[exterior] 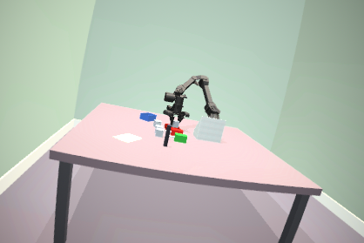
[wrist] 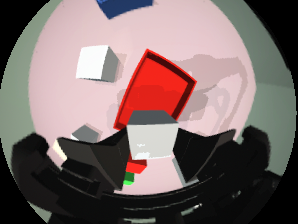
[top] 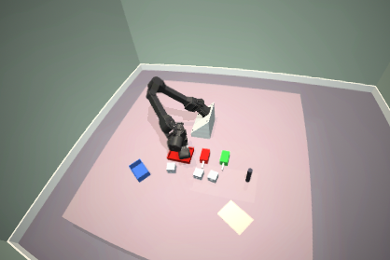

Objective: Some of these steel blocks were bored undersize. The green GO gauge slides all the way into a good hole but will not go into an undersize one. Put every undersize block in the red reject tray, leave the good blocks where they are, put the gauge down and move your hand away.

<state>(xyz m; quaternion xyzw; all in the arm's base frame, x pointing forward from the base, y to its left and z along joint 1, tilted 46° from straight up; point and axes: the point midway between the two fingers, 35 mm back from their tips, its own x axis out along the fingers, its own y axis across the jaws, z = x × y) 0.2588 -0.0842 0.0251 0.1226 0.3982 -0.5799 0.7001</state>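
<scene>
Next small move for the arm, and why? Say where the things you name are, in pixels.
Probably lower slightly, then release: the gripper (wrist: 149, 125) holds a steel block (wrist: 152, 141), which overlaps the near end of the red reject tray (wrist: 159, 85) in the wrist view, and the tray's visible floor holds no block.

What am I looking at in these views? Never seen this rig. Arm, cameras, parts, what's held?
It is a single black jointed robot arm on a table with a pink top. The top view looks down from high up, the exterior view from beyond a table edge, and the wrist view from near the gripper.

The two-fingered black gripper is closed on a pale grey steel block, above a shallow red tray.

Three more pale steel blocks sit on the table. Near them lie a green-handled gauge and a red-handled one, a blue open tray, a dark upright cylinder and a flat cream sheet.
</scene>
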